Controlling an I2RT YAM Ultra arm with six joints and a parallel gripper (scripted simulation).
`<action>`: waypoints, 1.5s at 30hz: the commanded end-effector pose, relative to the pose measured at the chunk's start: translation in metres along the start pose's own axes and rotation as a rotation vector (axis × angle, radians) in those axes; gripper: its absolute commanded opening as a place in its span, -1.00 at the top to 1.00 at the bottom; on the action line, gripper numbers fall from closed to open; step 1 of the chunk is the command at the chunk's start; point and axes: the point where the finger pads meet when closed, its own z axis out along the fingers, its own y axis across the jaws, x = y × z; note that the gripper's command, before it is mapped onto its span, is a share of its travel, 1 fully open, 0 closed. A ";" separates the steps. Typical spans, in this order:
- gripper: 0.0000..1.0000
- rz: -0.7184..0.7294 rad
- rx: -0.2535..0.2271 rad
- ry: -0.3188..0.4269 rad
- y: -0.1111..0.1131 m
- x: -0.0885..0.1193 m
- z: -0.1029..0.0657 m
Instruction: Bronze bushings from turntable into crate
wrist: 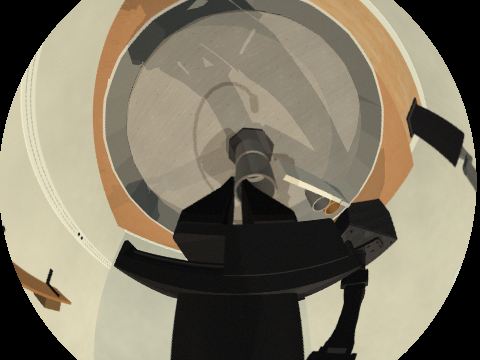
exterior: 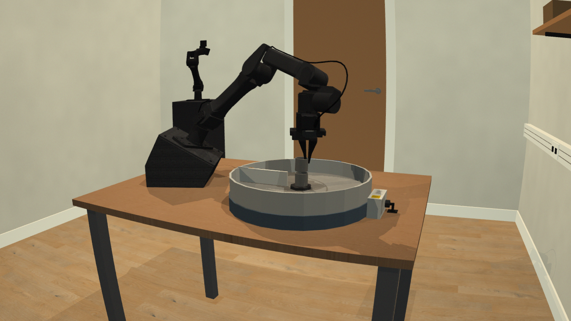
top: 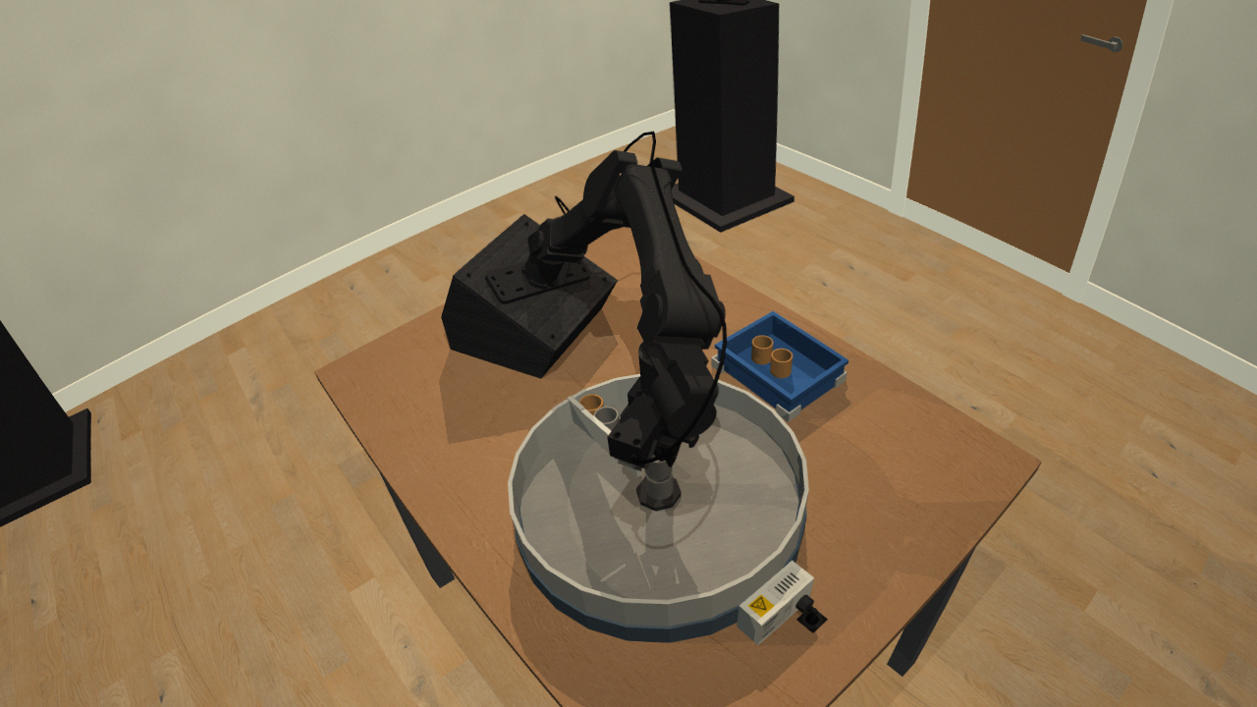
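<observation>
My gripper (exterior: 307, 159) (wrist: 237, 182) is shut on the wall of a grey steel bushing (exterior: 300, 164) (wrist: 257, 188), held upright just above a grey cylinder (exterior: 301, 179) on the turntable's dark hub (exterior: 295, 187) (wrist: 268, 145). I cannot tell whether that cylinder is a post or another bushing. On the turntable (top: 663, 608) (exterior: 267, 199) (wrist: 165, 110), a bronze bushing (top: 590, 402) (wrist: 332, 208) stands beside a steel bushing (top: 606, 414) (wrist: 320, 202) behind the divider. Two bronze bushings (top: 761, 353) (top: 781, 365) stand in the blue crate (top: 815, 387). The arm hides part of the turntable.
The low divider (top: 586, 416) (exterior: 259, 176) (wrist: 315, 190) runs inward from the turntable's raised wall. A control box (top: 775, 600) (exterior: 376, 204) is on its outer side. The arm's black pedestal (top: 492, 329) (exterior: 179, 165) stands at the table's rear.
</observation>
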 end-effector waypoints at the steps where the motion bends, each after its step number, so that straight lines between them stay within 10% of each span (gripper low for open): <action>1: 1.00 -0.014 -0.037 -0.069 0.005 -0.011 -0.026; 45: 1.00 0.002 -0.021 -0.052 -0.002 -0.008 -0.015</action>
